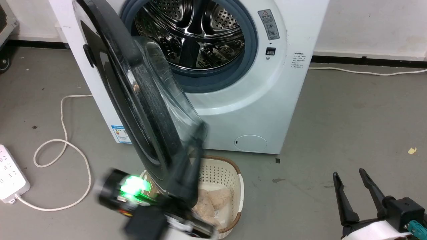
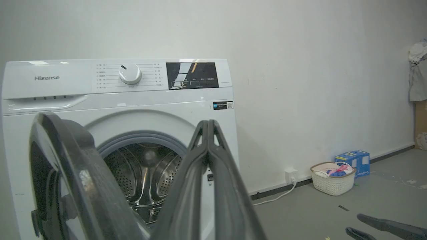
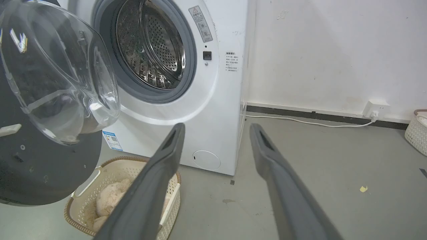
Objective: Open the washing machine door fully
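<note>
Black washing machine door half-open; left hand, fingers pinched together on nothing, could slide off its glass; right hand spread, empty.

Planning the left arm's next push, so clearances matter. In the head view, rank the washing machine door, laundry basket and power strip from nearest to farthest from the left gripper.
Measured from the left gripper, which is shut:
1. washing machine door: immediately to its left, next to the glass bowl.
2. laundry basket: on the floor beneath it.
3. power strip: on the floor, far left.
</note>
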Motion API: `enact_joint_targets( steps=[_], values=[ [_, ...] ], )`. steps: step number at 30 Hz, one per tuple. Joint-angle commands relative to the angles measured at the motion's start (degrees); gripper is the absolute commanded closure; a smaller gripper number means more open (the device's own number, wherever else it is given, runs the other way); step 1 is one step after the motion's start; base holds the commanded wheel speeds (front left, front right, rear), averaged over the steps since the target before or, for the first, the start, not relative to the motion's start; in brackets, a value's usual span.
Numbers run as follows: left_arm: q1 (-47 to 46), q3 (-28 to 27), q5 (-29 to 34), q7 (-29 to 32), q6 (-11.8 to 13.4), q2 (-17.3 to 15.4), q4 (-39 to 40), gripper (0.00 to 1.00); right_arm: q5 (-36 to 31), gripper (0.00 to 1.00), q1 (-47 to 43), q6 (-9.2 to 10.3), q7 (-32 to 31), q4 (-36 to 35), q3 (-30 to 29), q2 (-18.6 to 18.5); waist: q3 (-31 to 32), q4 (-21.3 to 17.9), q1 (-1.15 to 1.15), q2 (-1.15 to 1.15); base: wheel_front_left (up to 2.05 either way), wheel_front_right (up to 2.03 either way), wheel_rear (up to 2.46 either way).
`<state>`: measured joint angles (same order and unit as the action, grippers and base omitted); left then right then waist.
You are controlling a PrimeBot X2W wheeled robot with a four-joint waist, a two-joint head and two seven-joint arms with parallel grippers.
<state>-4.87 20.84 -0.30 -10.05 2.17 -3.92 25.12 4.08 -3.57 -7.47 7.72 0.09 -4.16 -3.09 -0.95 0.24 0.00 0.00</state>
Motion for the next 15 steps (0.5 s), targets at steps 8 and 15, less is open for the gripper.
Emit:
enact_joint_targets(
  steps=[8,15],
  values=[
    [3.8,4.7,-6.1,1.2,0.7,0.8,-15.0,1.0,-0.3,0.0,0.5,-0.02,0.8,0.5,0.3,0.2,-1.1,-0.2,0.0,0.0,0.0,0.0,0.0],
    [2.6,2.9,-9.8,1.3,1.3,0.8,-26.0,1.0,-0.7,0.0,0.8,-0.02,0.7,0.7,0.5,0.2,-2.6,0.2,0.0,0.0,0.0,0.0,0.0]
  ],
)
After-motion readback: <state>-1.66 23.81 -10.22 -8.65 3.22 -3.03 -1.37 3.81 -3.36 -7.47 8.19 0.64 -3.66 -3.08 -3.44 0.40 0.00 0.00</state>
